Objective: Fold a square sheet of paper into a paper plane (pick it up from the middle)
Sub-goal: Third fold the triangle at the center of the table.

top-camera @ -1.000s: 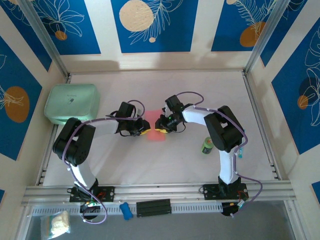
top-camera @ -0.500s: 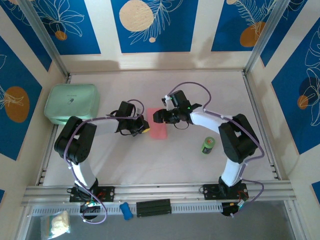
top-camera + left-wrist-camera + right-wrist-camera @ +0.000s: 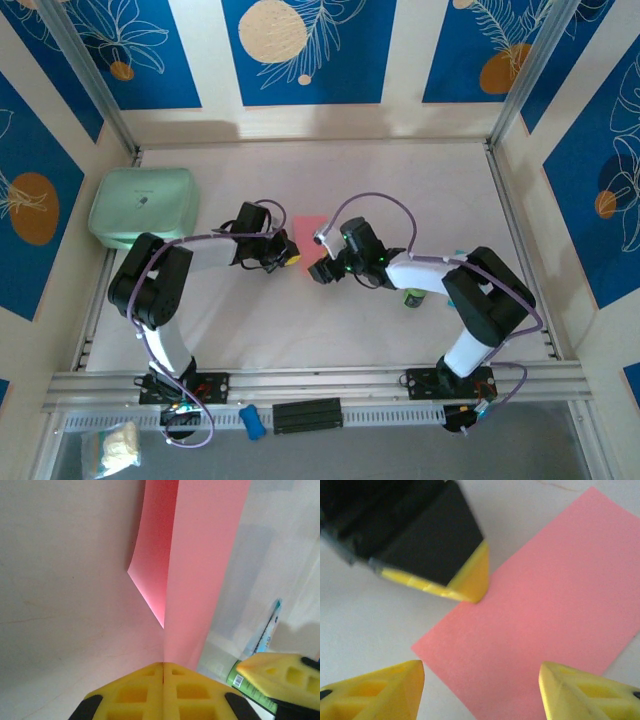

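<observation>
White tabletop [image 3: 400,180] ringed by blue-patterned walls holds the square sheet of paper [image 3: 308,226], folded into a pink strip near the centre. The left gripper [image 3: 285,258], at the strip's 8 o'clock, is pinched tight on its edge. The right gripper [image 3: 322,268] hovers over the strip's 6 o'clock end, fingers well apart and holding nothing.

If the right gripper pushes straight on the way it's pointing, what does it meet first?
Probably the pink paper, just ahead of the open right gripper; the left gripper sits off that line. Depth uncertain.
</observation>
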Motion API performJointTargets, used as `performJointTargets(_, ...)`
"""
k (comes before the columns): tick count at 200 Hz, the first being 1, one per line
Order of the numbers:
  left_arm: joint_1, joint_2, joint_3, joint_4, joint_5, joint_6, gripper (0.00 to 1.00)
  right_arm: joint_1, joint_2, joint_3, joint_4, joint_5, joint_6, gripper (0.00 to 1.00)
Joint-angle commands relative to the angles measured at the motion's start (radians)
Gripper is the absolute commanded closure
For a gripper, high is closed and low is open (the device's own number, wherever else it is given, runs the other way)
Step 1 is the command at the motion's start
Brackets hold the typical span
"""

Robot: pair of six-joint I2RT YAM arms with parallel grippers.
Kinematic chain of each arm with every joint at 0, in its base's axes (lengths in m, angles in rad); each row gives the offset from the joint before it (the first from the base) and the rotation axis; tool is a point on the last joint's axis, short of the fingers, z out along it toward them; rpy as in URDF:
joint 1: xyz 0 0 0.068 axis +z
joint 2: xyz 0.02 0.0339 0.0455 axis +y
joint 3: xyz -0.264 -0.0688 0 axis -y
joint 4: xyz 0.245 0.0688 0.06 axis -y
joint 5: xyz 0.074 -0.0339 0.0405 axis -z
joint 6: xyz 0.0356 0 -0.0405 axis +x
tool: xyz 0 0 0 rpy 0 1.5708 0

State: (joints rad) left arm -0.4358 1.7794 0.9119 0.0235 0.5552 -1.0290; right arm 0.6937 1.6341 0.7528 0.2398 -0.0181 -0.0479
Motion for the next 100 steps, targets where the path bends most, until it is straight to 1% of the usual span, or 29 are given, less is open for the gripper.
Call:
performJointTargets(1, -0.001, -0.039, 0.008, 0.013, 0.028, -0.021, 1.00, 0.041, -0.010, -0.018, 0.120, 0.069, -0.176, 0.36)
performJointTargets(21, -0.003, -0.041, 0.007, 0.012, 0.026, -0.028, 1.00, 0.083, 0.027, -0.030, 0.158, 0.139, -0.247, 0.34)
performJointTargets(44, -0.003, -0.043, 0.005, 0.013, 0.026, -0.032, 1.00, 0.122, 0.070, -0.043, 0.218, 0.199, -0.292, 0.34)
performJointTargets(69, -0.002, -0.045, 0.007, 0.007, 0.024, -0.033, 1.00, 0.151, 0.112, -0.048, 0.282, 0.263, -0.311, 0.34)
performJointTargets(100, -0.003, -0.044, 0.005, 0.002, 0.020, -0.033, 1.00, 0.158, 0.146, -0.053, 0.352, 0.329, -0.303, 0.35)
